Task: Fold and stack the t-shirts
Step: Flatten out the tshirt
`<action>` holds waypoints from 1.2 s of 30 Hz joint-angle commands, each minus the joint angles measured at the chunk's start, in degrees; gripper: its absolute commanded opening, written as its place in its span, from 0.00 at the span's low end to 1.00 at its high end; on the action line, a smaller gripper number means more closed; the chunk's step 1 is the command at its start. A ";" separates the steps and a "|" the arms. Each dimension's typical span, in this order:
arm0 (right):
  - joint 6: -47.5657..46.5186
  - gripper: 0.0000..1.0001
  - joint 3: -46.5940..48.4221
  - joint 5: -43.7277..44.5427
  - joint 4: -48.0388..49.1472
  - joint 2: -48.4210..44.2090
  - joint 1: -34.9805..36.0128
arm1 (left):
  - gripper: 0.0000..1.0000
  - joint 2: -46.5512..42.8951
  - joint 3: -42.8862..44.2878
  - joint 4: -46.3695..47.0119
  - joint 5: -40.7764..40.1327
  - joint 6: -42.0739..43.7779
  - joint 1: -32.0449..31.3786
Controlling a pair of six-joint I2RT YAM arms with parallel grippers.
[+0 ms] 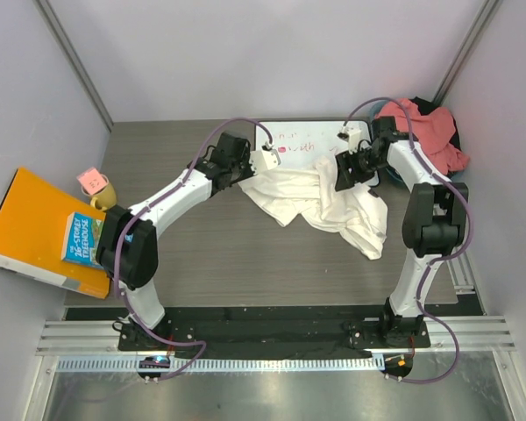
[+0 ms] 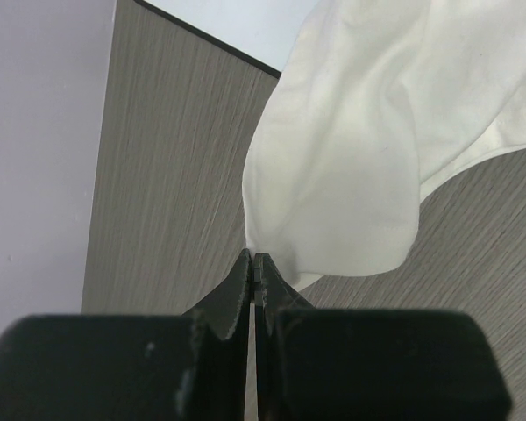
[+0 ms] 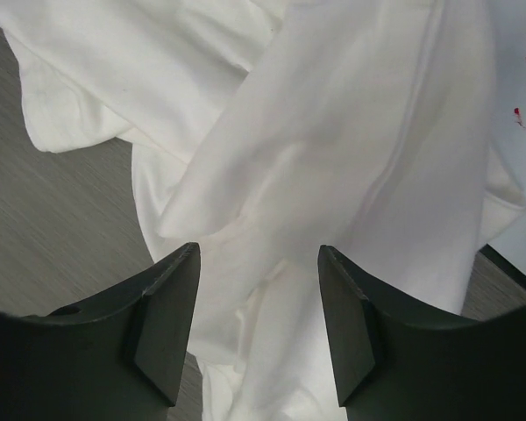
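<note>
The white t-shirt (image 1: 320, 203) lies crumpled at the table's middle, its far edge over the whiteboard (image 1: 311, 140). My left gripper (image 1: 267, 161) is at the shirt's left far corner, and the left wrist view shows it (image 2: 254, 260) shut, with the edge of the white cloth (image 2: 359, 149) pinched at its tips. My right gripper (image 1: 343, 172) hovers over the shirt's right part. In the right wrist view it (image 3: 259, 254) is open, with folds of the white shirt (image 3: 333, 132) below and between the fingers. The salmon t-shirt (image 1: 428, 132) lies bunched at the back right corner.
The glossy whiteboard with red marks lies at the back centre and also shows in the right wrist view (image 3: 517, 88). An orange folder (image 1: 31, 232) with a blue book (image 1: 83, 239) lies at the left edge, beside a yellow mug (image 1: 102, 191). Grey walls enclose the table.
</note>
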 commanded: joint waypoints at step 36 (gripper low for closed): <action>-1.49 0.45 2.86 -4.37 -2.52 5.04 -2.67 | 0.00 -1.41 3.61 -0.85 0.55 -0.61 0.51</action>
